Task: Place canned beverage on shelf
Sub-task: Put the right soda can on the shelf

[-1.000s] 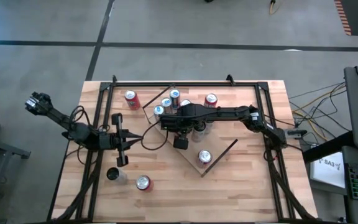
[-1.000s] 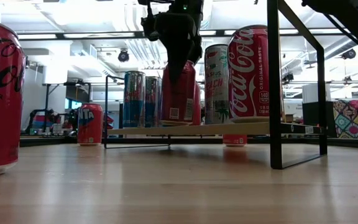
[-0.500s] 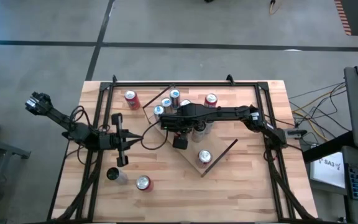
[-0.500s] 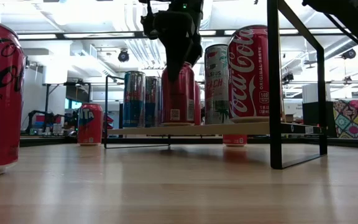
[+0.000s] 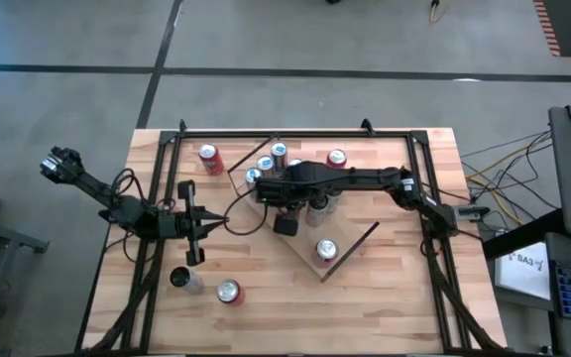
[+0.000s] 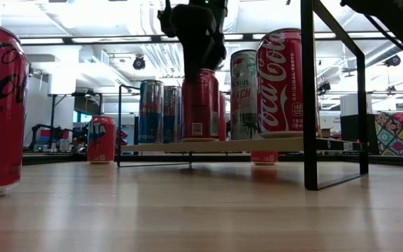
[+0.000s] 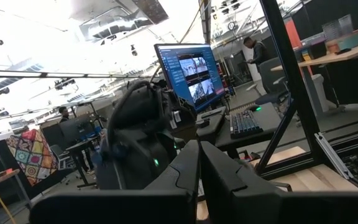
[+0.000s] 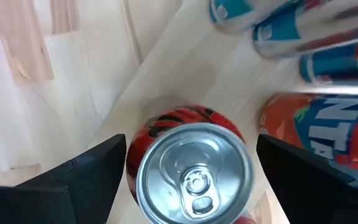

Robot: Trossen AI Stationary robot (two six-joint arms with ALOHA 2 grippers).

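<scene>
A red can [image 8: 194,174] stands upright on the light-wood shelf [image 6: 215,146], seen in the low view as the red can [image 6: 200,105]. My right gripper [image 6: 201,64] hangs open just over it, pointing steeply down. In the right wrist view its two fingers [image 8: 73,180] stand on either side of the can's top; I see no touch. In the high view the gripper [image 5: 284,203] hides the can. My left gripper [image 5: 194,238] waits shut over the table's left side, holding nothing.
The shelf [image 5: 350,223] also carries blue cans [image 5: 266,164], an orange can [image 8: 316,124] beside the red one, and a can [image 5: 326,250] near its front corner. Loose cans [image 5: 228,291] [image 5: 207,157] stand on the table. A black frame post [image 6: 308,91] rises at the right.
The red can leaned under my right gripper a second ago; it now stands upright with its base flat on the shelf. The gripper has stayed over the can's top.
</scene>
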